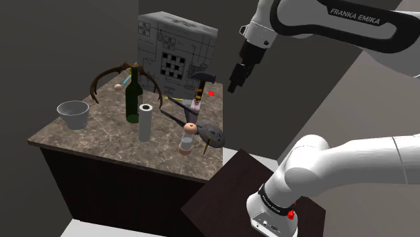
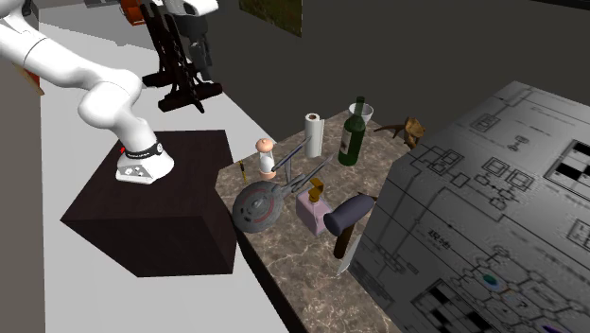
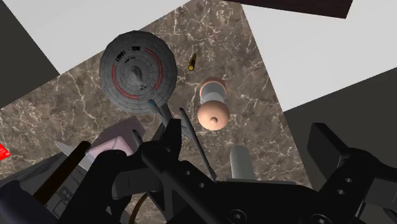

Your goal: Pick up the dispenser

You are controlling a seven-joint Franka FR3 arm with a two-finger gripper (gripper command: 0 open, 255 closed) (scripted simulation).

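Observation:
The dispenser (image 2: pixel 311 205) is a small pale-pink block with a brownish pump on top. It stands on the marble table (image 1: pixel 101 141) between a grey starship model (image 2: pixel 260 203) and a hammer (image 2: pixel 348 225). In the shoulder view the dispenser (image 1: pixel 196 101) sits just under the hammer head. From the wrist view the dispenser (image 3: pixel 109 144) lies partly behind a black finger (image 3: pixel 168 156). My gripper (image 1: pixel 235 84) hangs well above the table, off to the shoulder view's right of the dispenser. Its fingers stand apart, open, with nothing between them.
A peach-topped shaker (image 1: pixel 190 138) stands near the table's front corner, beside the starship model (image 1: pixel 211 132). A green bottle (image 1: pixel 133 94), paper roll (image 1: pixel 145 121), grey bowl (image 1: pixel 73 114) and antlers (image 1: pixel 111 75) stand farther left. A large patterned box (image 1: pixel 176 54) closes the back. The dark stand (image 2: pixel 151 208) adjoins the table.

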